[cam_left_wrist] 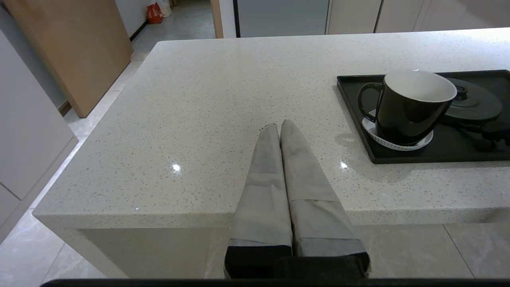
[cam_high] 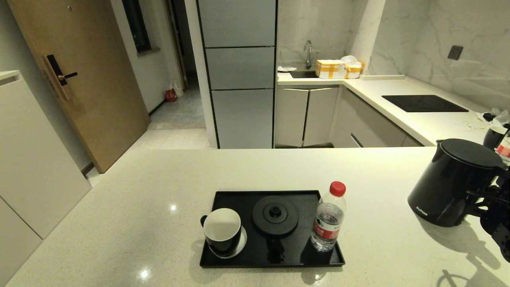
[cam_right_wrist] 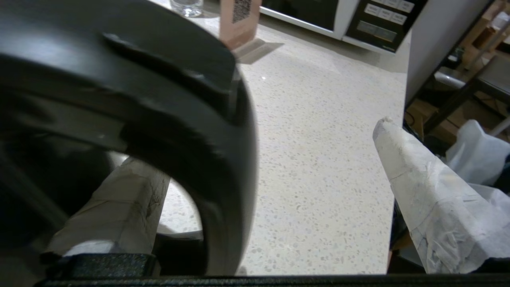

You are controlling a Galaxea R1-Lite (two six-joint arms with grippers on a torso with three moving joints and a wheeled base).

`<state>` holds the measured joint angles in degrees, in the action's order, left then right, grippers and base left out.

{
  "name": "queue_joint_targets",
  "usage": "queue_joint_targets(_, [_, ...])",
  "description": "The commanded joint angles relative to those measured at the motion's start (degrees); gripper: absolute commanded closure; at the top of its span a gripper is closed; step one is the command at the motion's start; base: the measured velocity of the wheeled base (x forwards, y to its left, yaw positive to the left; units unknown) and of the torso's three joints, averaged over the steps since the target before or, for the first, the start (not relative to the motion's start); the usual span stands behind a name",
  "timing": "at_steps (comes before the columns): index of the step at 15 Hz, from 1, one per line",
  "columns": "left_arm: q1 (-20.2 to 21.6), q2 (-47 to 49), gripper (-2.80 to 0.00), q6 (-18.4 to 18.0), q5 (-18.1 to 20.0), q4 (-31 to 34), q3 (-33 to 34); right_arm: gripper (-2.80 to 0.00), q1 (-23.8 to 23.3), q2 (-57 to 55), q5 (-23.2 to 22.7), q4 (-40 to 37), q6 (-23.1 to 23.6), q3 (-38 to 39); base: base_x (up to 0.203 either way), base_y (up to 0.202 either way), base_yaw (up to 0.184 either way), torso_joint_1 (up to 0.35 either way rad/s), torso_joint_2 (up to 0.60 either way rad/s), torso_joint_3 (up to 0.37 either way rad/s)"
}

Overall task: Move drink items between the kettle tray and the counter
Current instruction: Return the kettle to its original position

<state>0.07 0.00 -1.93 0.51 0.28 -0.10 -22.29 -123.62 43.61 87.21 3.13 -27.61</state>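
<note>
The black kettle tray (cam_high: 303, 255) lies on the cream counter (cam_high: 119, 223) in front of me. On it stand a black mug (cam_high: 222, 231) with a white inside on a white coaster, the round kettle base disc (cam_high: 275, 216), and a red-capped water bottle (cam_high: 328, 217). The tall black kettle (cam_high: 450, 181) stands on the counter at the far right. My right gripper (cam_right_wrist: 259, 143) is open at its loop handle (cam_right_wrist: 223, 131): one finger reaches through the loop, the other finger (cam_right_wrist: 418, 191) stays outside, wide apart. My left gripper (cam_left_wrist: 279, 127) is shut and empty over the counter's near edge, left of the mug (cam_left_wrist: 406, 107).
A second dark mug (cam_high: 493, 137) and a red-labelled bottle (cam_high: 505, 149) stand behind the kettle. A black hob panel (cam_high: 424, 103) is set in the far counter, with a tap (cam_high: 307, 52) and a taped box (cam_high: 330, 68) behind. A microwave (cam_right_wrist: 358, 20) stands beyond the kettle.
</note>
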Motion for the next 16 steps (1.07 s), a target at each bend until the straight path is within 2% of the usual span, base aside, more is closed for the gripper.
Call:
queue_joint_targets(1, [0.0,-0.1,0.00,0.0,0.0,0.1,0.0,-2.80,-0.4,-0.2,0.3,0.5,0.0,-0.1,0.000,0.000,0.000,0.000,0.00,0.000])
queue_joint_targets(16, [0.0,-0.1,0.00,0.0,0.0,0.0,0.0,-2.80,-0.8,-0.3,0.3,0.5,-0.1,-0.1,0.000,0.000,0.000,0.000,0.00,0.000])
